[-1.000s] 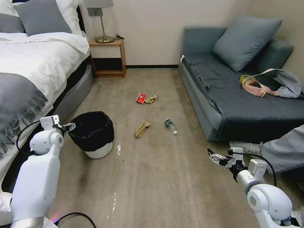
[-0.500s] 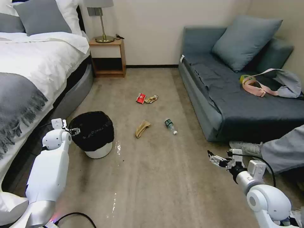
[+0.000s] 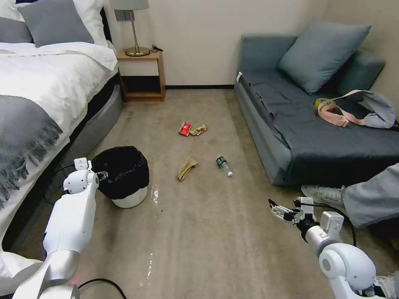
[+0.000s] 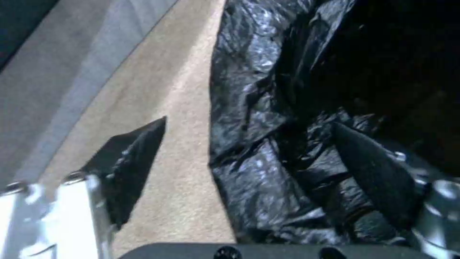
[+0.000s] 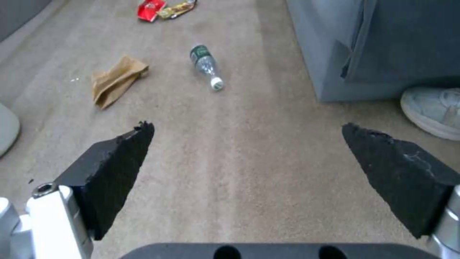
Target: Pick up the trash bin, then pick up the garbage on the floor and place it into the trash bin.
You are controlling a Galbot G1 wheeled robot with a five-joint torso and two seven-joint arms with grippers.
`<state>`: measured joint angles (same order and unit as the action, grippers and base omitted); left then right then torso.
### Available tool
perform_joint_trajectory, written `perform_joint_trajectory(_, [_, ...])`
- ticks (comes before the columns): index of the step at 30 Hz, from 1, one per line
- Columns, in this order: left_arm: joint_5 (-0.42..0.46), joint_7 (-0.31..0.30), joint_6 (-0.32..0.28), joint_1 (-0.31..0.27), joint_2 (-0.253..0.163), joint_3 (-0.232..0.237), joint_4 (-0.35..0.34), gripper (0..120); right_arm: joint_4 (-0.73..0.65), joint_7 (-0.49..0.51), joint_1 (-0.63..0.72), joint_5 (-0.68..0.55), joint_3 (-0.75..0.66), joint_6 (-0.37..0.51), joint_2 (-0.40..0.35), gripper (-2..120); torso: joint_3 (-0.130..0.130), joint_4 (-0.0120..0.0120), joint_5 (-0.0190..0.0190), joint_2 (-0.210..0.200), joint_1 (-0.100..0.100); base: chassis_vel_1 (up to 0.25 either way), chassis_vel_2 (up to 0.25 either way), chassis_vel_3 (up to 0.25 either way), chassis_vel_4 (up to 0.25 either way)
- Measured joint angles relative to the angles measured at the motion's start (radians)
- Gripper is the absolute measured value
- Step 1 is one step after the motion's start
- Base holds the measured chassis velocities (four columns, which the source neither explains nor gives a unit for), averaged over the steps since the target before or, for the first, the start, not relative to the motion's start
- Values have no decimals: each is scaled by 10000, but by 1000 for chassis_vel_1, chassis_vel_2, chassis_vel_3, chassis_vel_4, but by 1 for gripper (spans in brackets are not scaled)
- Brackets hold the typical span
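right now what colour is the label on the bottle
Green, on the clear bottle lying on the floor; the right wrist view shows it best.

Left arm reaching forward, right arm held low.
The left gripper [image 3: 102, 174] is extended ahead of the white forearm, its dark fingers [image 4: 129, 162] spread apart. The right gripper [image 3: 275, 209] hangs out front, jaws wide, wrist roughly level.
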<state>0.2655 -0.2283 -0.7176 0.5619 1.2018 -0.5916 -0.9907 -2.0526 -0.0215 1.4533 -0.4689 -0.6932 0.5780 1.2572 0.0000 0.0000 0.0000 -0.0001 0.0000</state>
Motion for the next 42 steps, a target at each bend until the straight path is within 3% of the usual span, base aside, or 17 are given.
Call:
perform_joint_trajectory(9, [-76,99,-40,-9,10,25,-3,58,-116,13,-19,-30,91,14,1,100,0,0,0,0,0,0,0,0,0])
perform_joint_trajectory(20, [-60,139,-21,90,-23,-97,-128,14,-159,151,-143,-613,213,413,-62,100,-1,-1,-1,0,0,0,0,0,0])
perform_joint_trajectory(26, [-40,152,13,229,-57,-196,-365,11,-99,152,-148,-616,232,425,-77,100,-1,-3,1,0,0,0,0,0,0])
perform_joint_trajectory(30, [13,145,9,500,-120,-302,-868,10,-81,152,-134,-612,291,435,-35,100,-1,1,-2,0,-1,0,0,0,0])
perform_joint_trajectory(34, [38,115,-108,1391,-207,-524,-2742,5,-107,158,-54,-558,451,436,78,100,-1,1,-1,0,0,0,0,0,0])
perform_joint_trajectory(35, [38,115,-108,1391,-207,-524,-2742,5,-107,158,-54,-558,451,436,78,100,-1,1,-1,0,0,0,0,0,0])
perform_joint_trajectory(38, [-255,109,-58,2177,-249,-704,-4215,5,-158,159,-20,-521,539,419,153,100,-1,4,2,1,0,0,0,0,0])
perform_joint_trajectory(42, [-299,134,-67,2663,-277,-839,-5025,5,-176,159,-18,-497,578,402,188,100,-1,3,-1,0,0,0,0,0,0])
